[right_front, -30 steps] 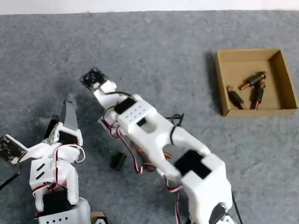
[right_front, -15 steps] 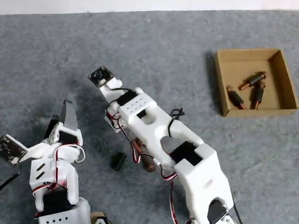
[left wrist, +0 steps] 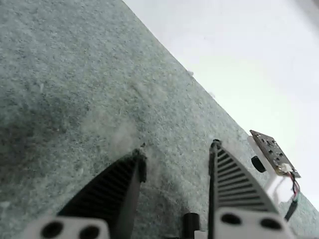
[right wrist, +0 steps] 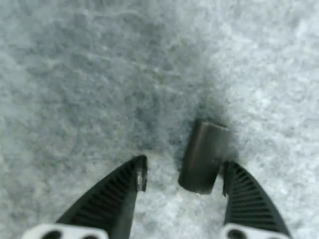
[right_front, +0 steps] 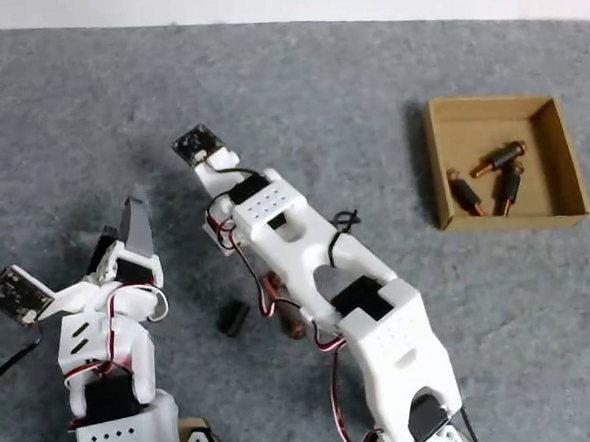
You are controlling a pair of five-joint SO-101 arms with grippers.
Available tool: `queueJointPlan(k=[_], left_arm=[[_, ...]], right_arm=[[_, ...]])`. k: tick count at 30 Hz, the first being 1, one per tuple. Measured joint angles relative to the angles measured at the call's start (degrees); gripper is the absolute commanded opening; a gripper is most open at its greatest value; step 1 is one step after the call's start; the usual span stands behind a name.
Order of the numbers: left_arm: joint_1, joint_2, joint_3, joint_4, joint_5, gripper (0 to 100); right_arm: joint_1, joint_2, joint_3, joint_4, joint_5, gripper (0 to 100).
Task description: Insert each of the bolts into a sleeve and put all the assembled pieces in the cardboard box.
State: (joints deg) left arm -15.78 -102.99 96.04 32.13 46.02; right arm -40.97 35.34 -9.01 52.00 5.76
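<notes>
Your right end effector (right wrist: 183, 172) is spread wide, empty; sleeve (right wrist: 204, 155) sits off-centre between its fingers (right wrist: 119, 194): centre, then close.

My right arm (right_front: 393, 345) and left arm (right_front: 107, 343) are white with black motor blocks and red wires. My fingers (right wrist: 119, 194) are black and ribbed. The sleeve (right wrist: 204, 157) is dull black. The carpet (right_front: 316, 79) is mottled grey. At two o'clock the cardboard box (right_front: 488, 102) is tan, and its assembled pieces (right_front: 501, 156) are black and copper.

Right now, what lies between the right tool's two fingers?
A black sleeve, lying on the grey mat, nearer one finger; the right wrist view shows it.
</notes>
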Motion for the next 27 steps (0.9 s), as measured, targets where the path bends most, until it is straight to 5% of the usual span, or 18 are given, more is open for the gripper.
queueJointPlan(k=[4,16,27], left_arm=[[0.0,0.0,0.0,0.0,0.0,20],[0.0,0.0,0.0,0.0,0.0,20],[0.0,0.0,0.0,0.0,0.0,20]], right_arm=[[1.6,0.0,-0.3,0.0,-0.1,0.0],[4.1,-3.6,-1.5,3.4,0.0,0.3],[4.1,-40.1,23.2,0.7,0.4,0.3]])
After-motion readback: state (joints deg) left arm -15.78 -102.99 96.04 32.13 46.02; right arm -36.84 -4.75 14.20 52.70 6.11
